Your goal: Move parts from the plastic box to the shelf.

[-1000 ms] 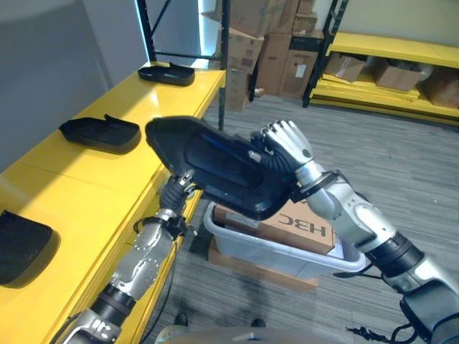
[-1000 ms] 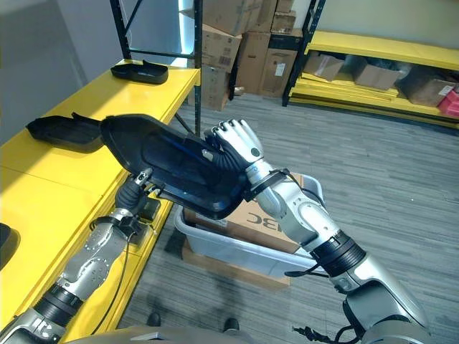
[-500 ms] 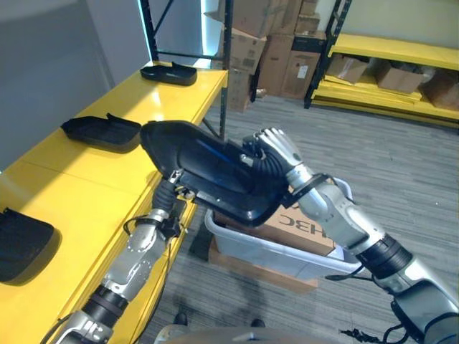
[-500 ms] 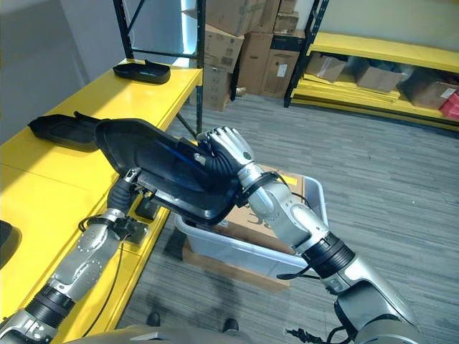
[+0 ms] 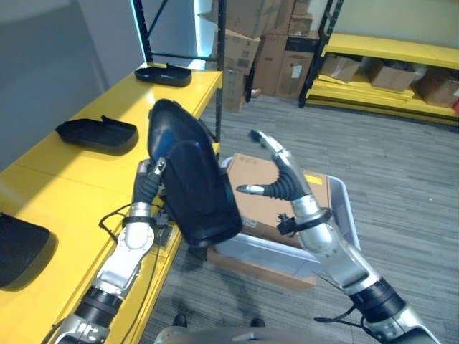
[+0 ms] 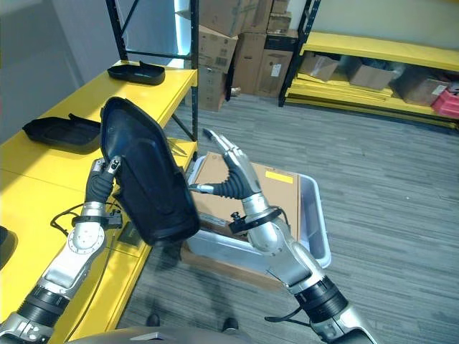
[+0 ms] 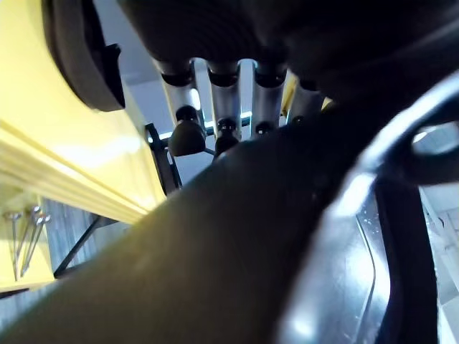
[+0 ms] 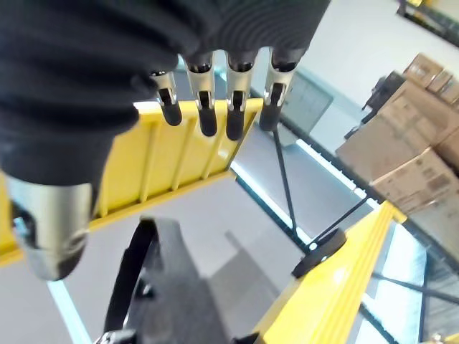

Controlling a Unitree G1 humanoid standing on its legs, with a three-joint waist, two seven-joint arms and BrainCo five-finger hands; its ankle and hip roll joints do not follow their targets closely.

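A large black moulded part (image 5: 192, 188) stands nearly upright over the front edge of the yellow shelf (image 5: 79, 175). My left hand (image 5: 148, 180) is shut on its left rim; in the left wrist view its fingers (image 7: 222, 107) lie curled against the part's dark surface (image 7: 215, 258). To the right, over the grey plastic box (image 5: 346, 223), my right hand (image 5: 281, 180) is open with straight fingers (image 8: 215, 107) and stays apart from the part. A brown cardboard carton (image 5: 262, 188) lies in the box.
Three more black parts rest on the shelf: one near left (image 5: 21, 247), one mid (image 5: 97, 133), one far (image 5: 165, 73). A black rack upright (image 5: 221, 64) rises at the shelf's far corner. Cardboard cartons (image 5: 265, 43) and another yellow rack (image 5: 391, 72) stand beyond the grey floor.
My right hand has let go of the part and opened, drawing back over the box. The part has swung from lying across to nearly upright, held by my left hand alone.
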